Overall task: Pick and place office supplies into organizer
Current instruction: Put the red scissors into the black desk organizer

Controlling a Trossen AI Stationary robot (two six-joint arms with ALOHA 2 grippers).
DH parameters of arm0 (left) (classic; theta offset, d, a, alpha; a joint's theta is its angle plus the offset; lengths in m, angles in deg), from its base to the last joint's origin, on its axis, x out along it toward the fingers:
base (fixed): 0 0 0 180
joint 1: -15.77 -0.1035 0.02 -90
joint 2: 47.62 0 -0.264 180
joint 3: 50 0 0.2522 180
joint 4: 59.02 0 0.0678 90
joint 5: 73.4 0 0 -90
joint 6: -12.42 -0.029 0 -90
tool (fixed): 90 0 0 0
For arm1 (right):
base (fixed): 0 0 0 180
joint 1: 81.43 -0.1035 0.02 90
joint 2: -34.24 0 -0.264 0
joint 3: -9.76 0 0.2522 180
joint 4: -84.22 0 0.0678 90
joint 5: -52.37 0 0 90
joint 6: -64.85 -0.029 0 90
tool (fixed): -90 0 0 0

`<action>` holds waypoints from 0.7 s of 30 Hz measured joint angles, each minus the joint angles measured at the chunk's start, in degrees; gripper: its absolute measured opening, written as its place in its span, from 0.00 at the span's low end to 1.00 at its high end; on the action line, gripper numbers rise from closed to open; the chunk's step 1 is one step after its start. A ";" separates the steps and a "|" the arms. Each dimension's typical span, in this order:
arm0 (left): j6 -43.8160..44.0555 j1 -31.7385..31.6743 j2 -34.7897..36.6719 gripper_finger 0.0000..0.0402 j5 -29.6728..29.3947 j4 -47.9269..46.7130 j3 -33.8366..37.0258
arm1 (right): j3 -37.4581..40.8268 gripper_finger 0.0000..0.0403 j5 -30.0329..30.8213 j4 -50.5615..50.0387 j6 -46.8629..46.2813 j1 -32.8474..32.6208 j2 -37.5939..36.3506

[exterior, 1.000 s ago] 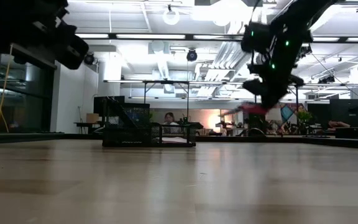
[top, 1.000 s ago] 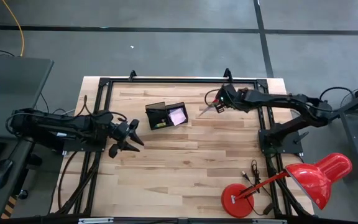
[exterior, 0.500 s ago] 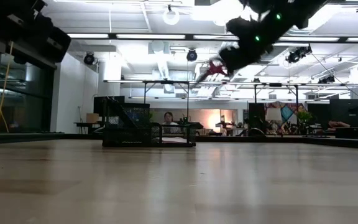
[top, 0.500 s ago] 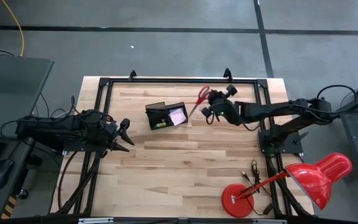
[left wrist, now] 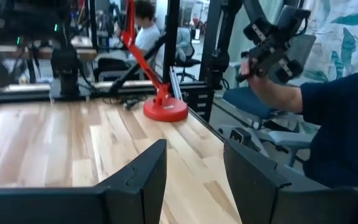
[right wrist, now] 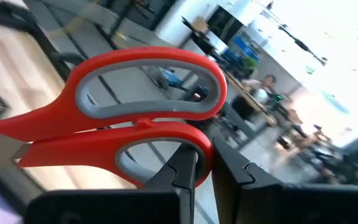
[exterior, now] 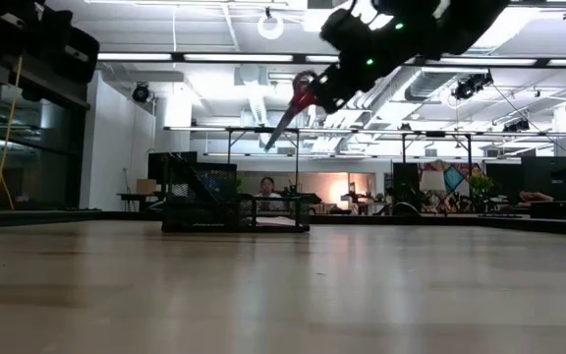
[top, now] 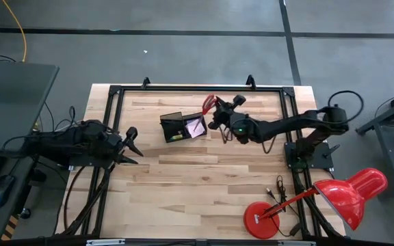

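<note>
Red-handled scissors (top: pixel 208 104) hang in the air just right of the black organizer (top: pixel 175 128), above its right end, with my right gripper (top: pixel 215 113) shut on them. In the low view the scissors (exterior: pixel 296 106) slant with their blades pointing down toward the organizer (exterior: pixel 234 208). A pink sticky pad (top: pixel 195 126) lies in the organizer's right compartment. My left gripper (top: pixel 130 143) stands open at the table's left side, level and holding nothing, well left of the organizer. Pens are out of view. My right gripper holds the scissors by one handle loop, at its rounded end (right wrist: pixel 201 148). One finger (right wrist: pixel 180 169) reaches into the loop and the other (right wrist: pixel 232 173) lies outside it, pinching the rim between them. The fingers come level from the table's right. The scissors are lifted clear, with their blades tilted down.
A red desk lamp (top: pixel 347 191) with a round base (top: pixel 261 219) stands at the near right corner. Black frame rails (top: pixel 197 87) run along the table's edges. In the left wrist view a person (left wrist: pixel 328 118) sits beyond the table's right side, holding a controller.
My right gripper has carried the scissors up and toward the table's left, from the far right side to just beside the organizer. It has rolled meanwhile, so the blades now slant down toward the organizer. My left gripper has drawn back toward the left edge.
</note>
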State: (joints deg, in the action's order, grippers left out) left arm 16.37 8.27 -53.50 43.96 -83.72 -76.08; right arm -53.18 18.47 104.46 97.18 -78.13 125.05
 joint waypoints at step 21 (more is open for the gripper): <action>2.48 0.01 5.04 0.36 -10.47 -5.90 0.02 | -32.73 0.04 0.54 -2.41 24.17 0.04 22.50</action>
State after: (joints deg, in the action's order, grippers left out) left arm 18.85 8.28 -48.46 33.48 -89.62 -76.06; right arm -85.90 19.01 102.05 121.35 -78.09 147.56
